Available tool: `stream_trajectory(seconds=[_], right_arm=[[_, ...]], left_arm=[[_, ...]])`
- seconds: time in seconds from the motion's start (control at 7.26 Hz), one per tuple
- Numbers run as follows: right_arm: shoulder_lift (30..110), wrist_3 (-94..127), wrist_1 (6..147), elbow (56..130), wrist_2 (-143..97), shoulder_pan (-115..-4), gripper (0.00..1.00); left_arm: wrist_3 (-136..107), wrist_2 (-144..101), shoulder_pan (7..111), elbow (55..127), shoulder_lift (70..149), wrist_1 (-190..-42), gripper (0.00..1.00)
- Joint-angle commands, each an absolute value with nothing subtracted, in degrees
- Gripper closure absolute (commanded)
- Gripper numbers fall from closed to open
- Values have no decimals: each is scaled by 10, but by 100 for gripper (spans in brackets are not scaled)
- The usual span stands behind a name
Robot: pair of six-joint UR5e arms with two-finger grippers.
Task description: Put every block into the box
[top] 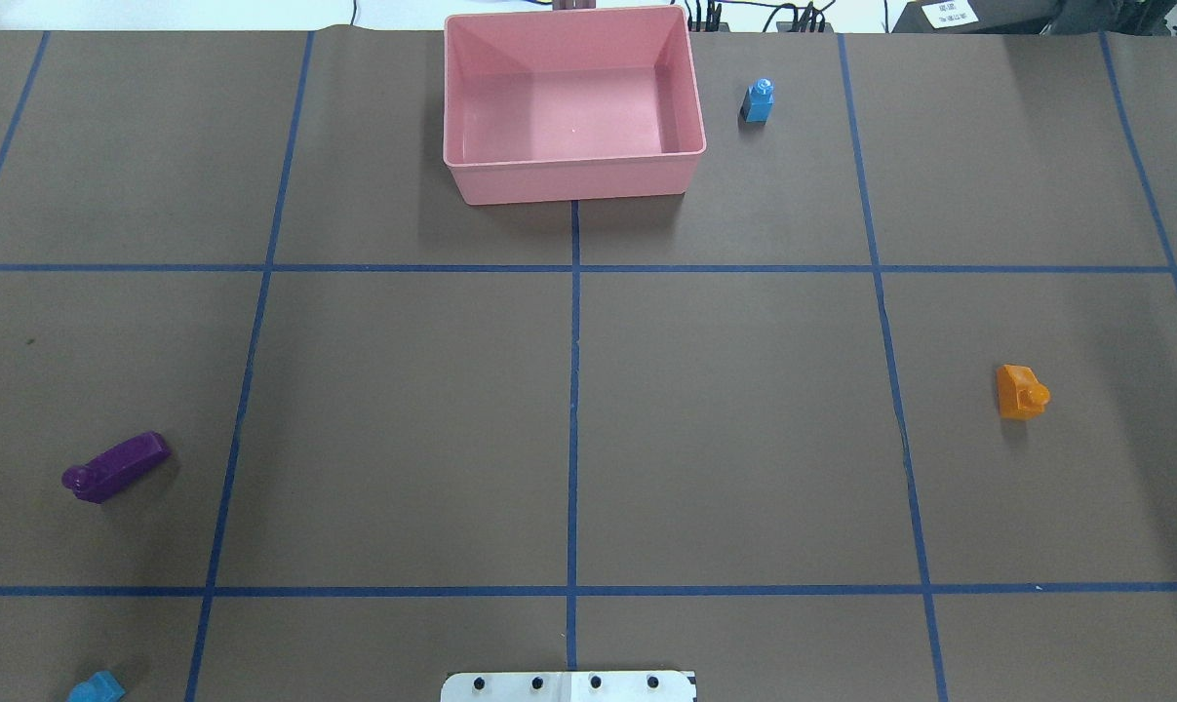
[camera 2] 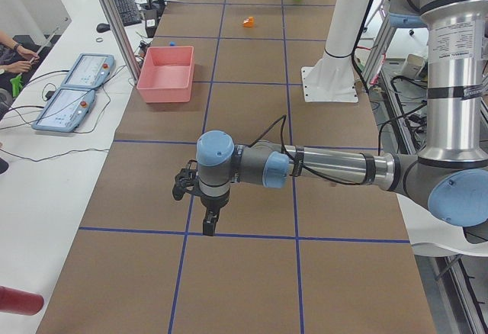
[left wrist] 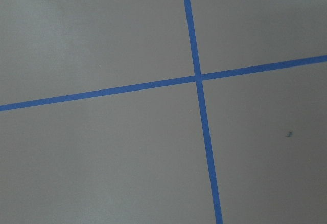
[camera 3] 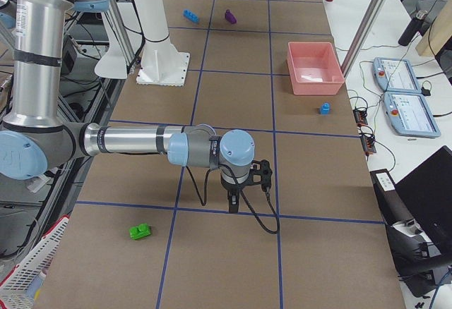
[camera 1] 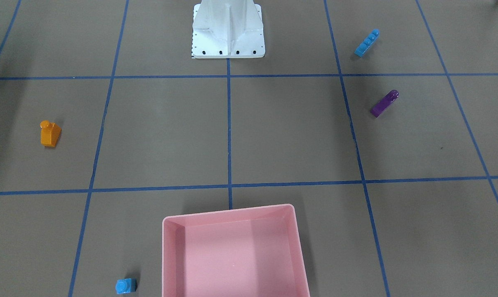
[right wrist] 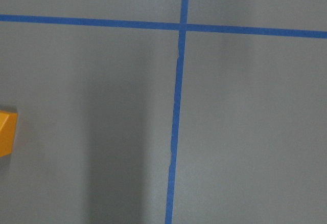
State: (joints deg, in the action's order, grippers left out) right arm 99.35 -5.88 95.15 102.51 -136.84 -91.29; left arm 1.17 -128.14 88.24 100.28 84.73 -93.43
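The pink box [top: 573, 180] stands at the table's far middle with nothing in it; it also shows in the front view [camera 1: 228, 211]. The tiny blue cube [top: 758, 100] stands just right of it. The orange sloped brick [top: 1021, 392] lies at the right, and its edge shows in the right wrist view [right wrist: 7, 132]. The long purple brick [top: 116, 467] and the long blue brick [top: 96, 688] lie at the near left. The green brick [camera 3: 141, 232] lies near my right gripper [camera 3: 233, 207]. My left gripper [camera 2: 207, 223] hangs over bare table. I cannot tell whether either gripper is open or shut.
The white metal base [top: 568, 686] is bolted at the table's near middle. Blue tape lines [left wrist: 196, 78] grid the brown table. Control tablets [camera 2: 76, 86] and cables lie on a side bench beyond the box. A person's hands show at that bench's edge.
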Motion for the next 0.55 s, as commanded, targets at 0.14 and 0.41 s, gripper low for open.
stream_trajectory(seconds=[0.14, 0.41], right_arm=[[991, -55, 944, 1037, -1369, -913, 0], [958, -31, 943, 1056, -1368, -901, 0]], left_arm=[[12, -1282, 882, 998, 847, -936, 0], [12, -1282, 868, 1005, 858, -945, 0]])
